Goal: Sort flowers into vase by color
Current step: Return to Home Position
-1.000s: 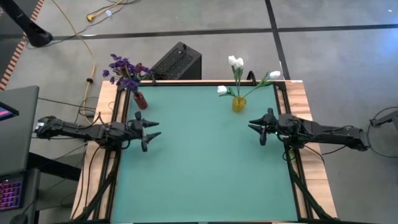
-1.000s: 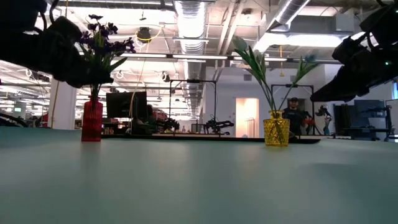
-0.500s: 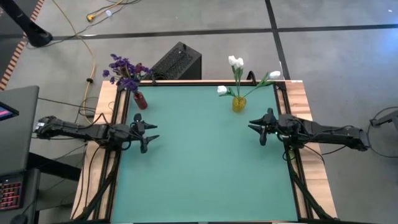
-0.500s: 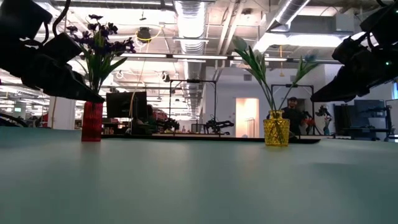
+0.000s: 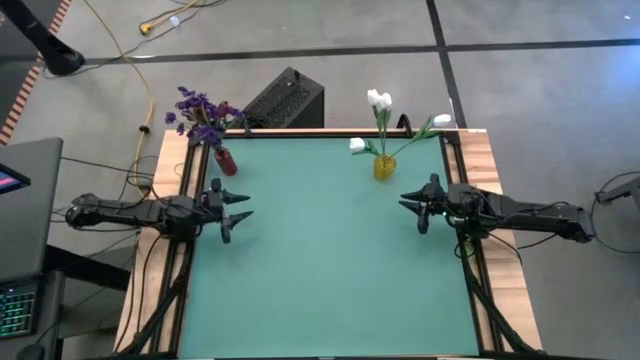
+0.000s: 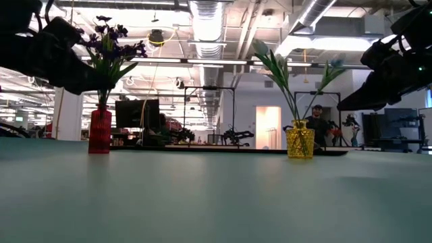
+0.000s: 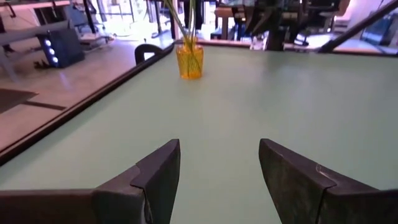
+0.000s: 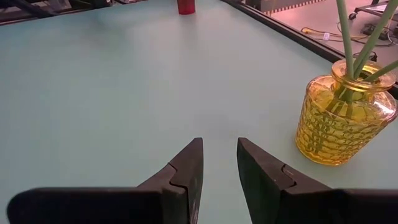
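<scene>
A red vase [image 5: 225, 160] stands near the table's far left corner with bushy purple blooms [image 5: 201, 113] stuck in it. A yellow glass vase [image 5: 384, 166] stands near the far right corner, holding white tulips [image 5: 379, 99] on green stems. My left gripper [image 5: 238, 209] hovers open over the table's left side, empty. My right gripper [image 5: 407, 203] hovers open over the right side, just nearer than the yellow vase [image 8: 344, 121], also empty. No red-pink tulips show.
A black box [image 5: 285, 97] sits on the floor beyond the far edge. Wooden borders and black rails [image 5: 184, 250] run along both sides. The green mat [image 5: 330, 260] lies between the two arms. In the low view a person [image 6: 316, 120] stands far off in the room.
My left gripper has drawn back a little toward the table's left edge, staying open. The right arm and both vases have kept still.
</scene>
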Robot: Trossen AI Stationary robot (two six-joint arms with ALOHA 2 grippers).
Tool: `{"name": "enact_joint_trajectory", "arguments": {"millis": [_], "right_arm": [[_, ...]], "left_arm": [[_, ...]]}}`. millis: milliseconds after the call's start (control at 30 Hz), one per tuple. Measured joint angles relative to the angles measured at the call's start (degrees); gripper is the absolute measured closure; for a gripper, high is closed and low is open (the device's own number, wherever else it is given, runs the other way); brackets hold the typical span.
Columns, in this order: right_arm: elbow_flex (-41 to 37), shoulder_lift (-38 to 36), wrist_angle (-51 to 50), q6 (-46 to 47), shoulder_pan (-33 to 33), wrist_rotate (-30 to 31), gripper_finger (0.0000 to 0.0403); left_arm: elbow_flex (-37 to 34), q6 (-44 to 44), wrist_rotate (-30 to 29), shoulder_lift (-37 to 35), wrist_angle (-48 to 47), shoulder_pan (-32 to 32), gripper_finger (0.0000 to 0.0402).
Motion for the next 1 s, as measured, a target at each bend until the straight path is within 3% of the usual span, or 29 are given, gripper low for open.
{"name": "enact_joint_trajectory", "arguments": {"millis": [1000], "right_arm": [[0.0, 0.0, 0.0, 0.0, 0.0, 0.0, 0.0278]], "left_arm": [[0.0, 0.0, 0.1, -1.2, -0.1, 0.0, 0.0194]]}}
